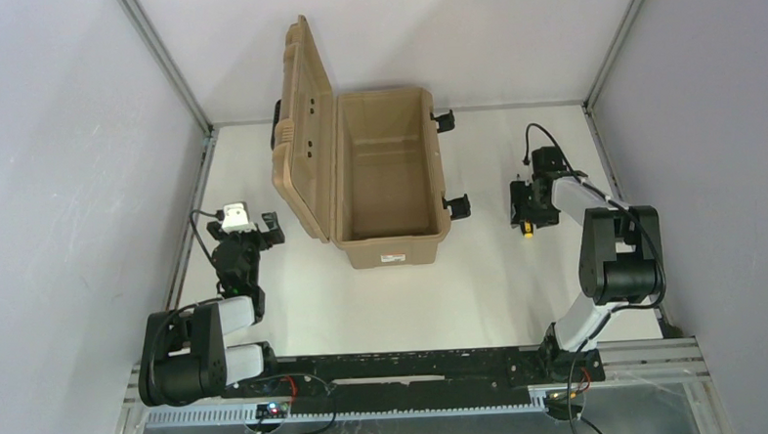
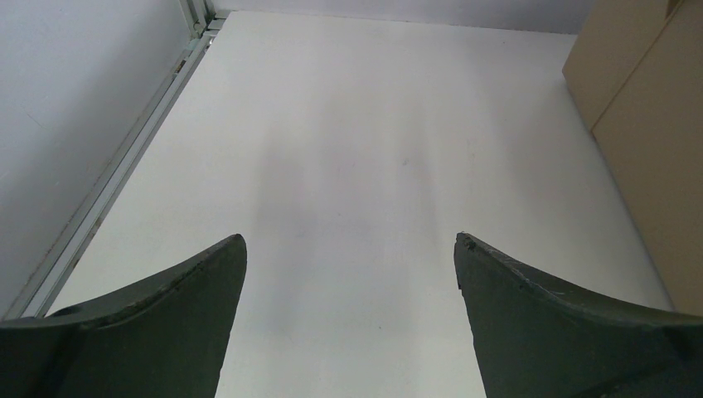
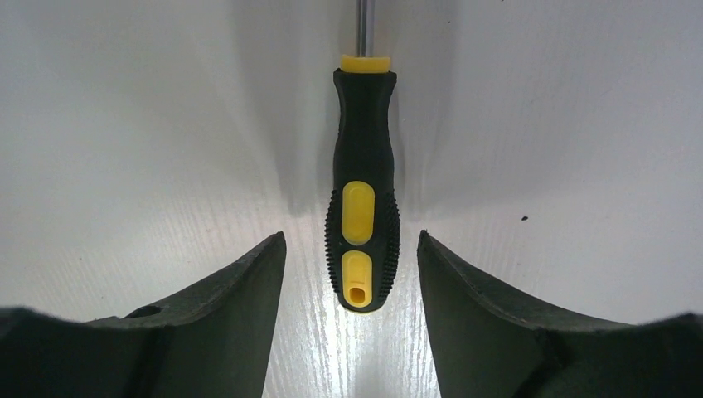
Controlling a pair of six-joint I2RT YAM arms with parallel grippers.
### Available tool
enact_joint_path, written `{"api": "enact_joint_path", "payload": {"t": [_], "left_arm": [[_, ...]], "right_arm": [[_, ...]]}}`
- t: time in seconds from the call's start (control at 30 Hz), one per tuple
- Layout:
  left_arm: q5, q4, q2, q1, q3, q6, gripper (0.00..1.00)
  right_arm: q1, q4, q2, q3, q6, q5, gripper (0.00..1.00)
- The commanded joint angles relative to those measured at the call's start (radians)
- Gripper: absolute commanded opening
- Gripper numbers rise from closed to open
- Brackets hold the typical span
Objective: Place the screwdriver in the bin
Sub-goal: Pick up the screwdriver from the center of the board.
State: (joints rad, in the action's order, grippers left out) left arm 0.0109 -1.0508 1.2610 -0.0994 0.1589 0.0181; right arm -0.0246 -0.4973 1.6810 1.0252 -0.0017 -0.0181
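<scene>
From above, the bin [image 1: 391, 248] is sitting toward the far middle of the table [image 1: 384, 305] with its lid [image 1: 303, 132] swung up and leaning off to the left. The inside is lying open, its tan floor showing from wall to wall. A white label [image 1: 394, 260] is facing the near side, and two black latches [image 1: 457, 206] are hanging off the right rim. To the right of the bin, apart from it, the right gripper [image 1: 527, 211] is pointing down at the table over the screwdriver [image 1: 527, 232], of which only the yellow butt end is peeking out on the near side. The left gripper [image 1: 247, 231] is hovering just left of the lid.

In the left wrist view, the left gripper [image 2: 348, 249] is standing spread wide and holding nothing, its fingers [image 2: 157, 332] framing bare table, with the tan lid [image 2: 647, 108] edging in on the right.

In the right wrist view, the screwdriver [image 3: 363, 207] is lying flat on the table, outside the bin, its shaft [image 3: 362, 25] pointing away. The right gripper [image 3: 350, 235] is straddling the handle with its fingers [image 3: 215, 315] parted, a sliver of table showing on each side, so it is not yet gripping.
</scene>
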Motion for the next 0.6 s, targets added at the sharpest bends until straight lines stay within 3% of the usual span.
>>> {"api": "enact_joint_path", "payload": {"t": [0.0, 0.57], "left_arm": [[0.006, -0.035, -0.008, -0.002, 0.014, -0.017, 1.0], [0.006, -0.035, -0.008, 0.0, 0.013, -0.017, 1.0]], "right_arm": [[-0.001, -0.011, 0.017, 0.039, 0.003, 0.018, 0.67], [0.01, -0.008, 0.066, 0.058, 0.003, 0.066, 0.53]]}}
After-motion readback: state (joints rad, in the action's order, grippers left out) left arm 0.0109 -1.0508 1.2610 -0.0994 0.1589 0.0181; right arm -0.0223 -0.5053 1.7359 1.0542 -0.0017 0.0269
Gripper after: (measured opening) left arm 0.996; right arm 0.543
